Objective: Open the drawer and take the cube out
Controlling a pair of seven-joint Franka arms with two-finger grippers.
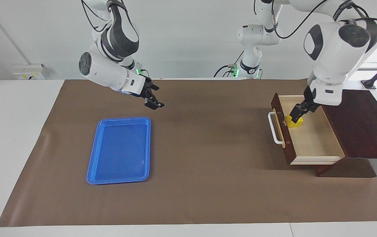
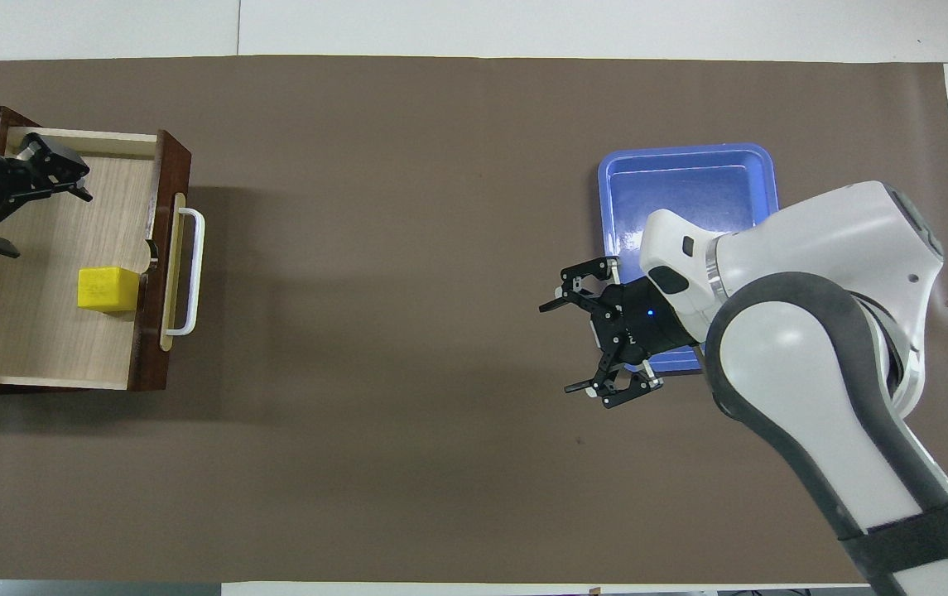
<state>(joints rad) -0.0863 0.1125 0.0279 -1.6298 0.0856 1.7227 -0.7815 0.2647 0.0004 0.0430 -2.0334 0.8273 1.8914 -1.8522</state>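
Note:
The drawer [image 1: 310,141] stands pulled open at the left arm's end of the table, its pale wood inside showing in the overhead view [image 2: 51,348]. The yellow cube [image 1: 297,123] lies in it against the drawer front, beside the white handle [image 1: 274,129], and shows in the overhead view [image 2: 108,288]. My left gripper [image 1: 294,116] hangs open over the drawer, raised above the cube and not holding it; it also shows in the overhead view [image 2: 51,222]. My right gripper [image 1: 153,100] is open and empty, held up over the mat; it also shows in the overhead view [image 2: 577,348].
The dark reddish-brown cabinet [image 1: 359,125] that holds the drawer sits at the table's end. A flat blue tray [image 1: 121,151] lies toward the right arm's end, seen in the overhead view [image 2: 689,186]. A brown mat [image 1: 208,148] covers the table.

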